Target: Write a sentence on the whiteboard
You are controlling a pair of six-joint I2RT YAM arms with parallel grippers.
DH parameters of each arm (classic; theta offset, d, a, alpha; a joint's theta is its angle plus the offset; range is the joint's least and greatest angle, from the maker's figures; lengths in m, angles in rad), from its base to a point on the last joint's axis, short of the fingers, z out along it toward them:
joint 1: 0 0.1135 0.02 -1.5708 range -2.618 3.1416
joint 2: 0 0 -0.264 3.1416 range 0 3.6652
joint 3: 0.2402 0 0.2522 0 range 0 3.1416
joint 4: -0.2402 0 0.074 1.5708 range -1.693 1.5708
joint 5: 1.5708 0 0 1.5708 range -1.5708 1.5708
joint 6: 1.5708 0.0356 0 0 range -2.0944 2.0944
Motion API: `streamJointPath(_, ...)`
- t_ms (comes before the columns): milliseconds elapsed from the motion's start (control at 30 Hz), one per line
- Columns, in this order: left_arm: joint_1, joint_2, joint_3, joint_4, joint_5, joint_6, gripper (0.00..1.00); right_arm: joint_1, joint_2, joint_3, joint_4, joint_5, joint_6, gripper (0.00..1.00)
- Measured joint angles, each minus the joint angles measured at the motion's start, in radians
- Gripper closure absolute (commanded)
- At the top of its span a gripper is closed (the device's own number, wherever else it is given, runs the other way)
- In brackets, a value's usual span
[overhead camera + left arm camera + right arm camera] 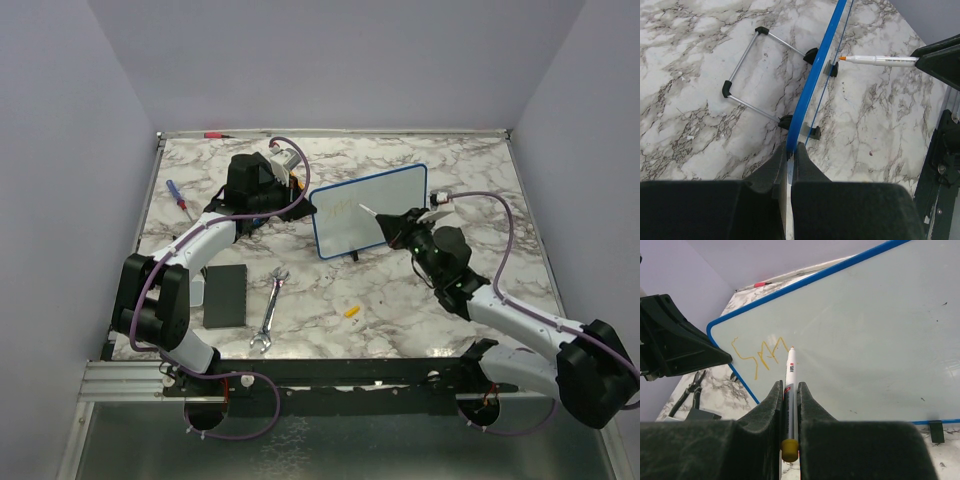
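The whiteboard [385, 200] stands upright on its small black feet at the table's middle, blue-framed. Yellow handwritten strokes of the sentence [757, 352] sit near its left end, faint in the top view [340, 212]. My left gripper [791, 146] is shut on the board's blue left edge [812, 85]; from above it [305, 207] is at that edge. My right gripper [788, 385] is shut on a white marker [791, 372] with a yellow end cap. The marker's orange tip [841, 58] is at the board's face, just right of the last stroke.
A wrench [270, 310], a flat black pad [225, 295] and a small yellow cap [352, 310] lie on the marble in front. A blue-and-red screwdriver [177, 195] lies at the left, a red pen [215, 133] on the back edge. A wire stand [760, 75] props the board behind.
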Motion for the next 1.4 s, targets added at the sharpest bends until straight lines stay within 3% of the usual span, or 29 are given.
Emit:
streamJointPath(800, 0.000, 0.000, 0.000, 0.000, -0.004, 0.000, 1.00, 0.000, 0.079, 0.043, 0.038, 0.000, -0.017, 0.99)
streamJointPath(1400, 0.000, 0.000, 0.000, 0.000, -0.005, 0.000, 1.00, 0.000, 0.063, -0.029, 0.034, -0.005, 0.010, 0.99)
